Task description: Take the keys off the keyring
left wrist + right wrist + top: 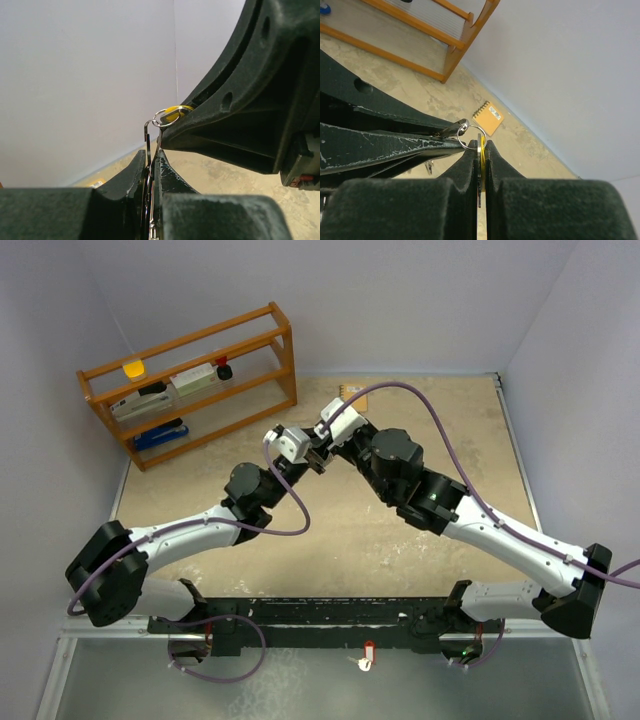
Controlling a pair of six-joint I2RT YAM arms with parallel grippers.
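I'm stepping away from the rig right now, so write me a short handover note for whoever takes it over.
Grippers: the left gripper is shut on the keyring; the right gripper is shut on the brass-gold key. Both meet in the air above the table.
Done: ring and key are each gripped.
Left: the brass-gold key is not yet off the keyring. The green key shows in no view, so check it.

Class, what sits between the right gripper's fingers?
A thin yellow key, seen edge-on, touching the silver ring at its top. The fingers cover its faces, so its shape cannot be seen.
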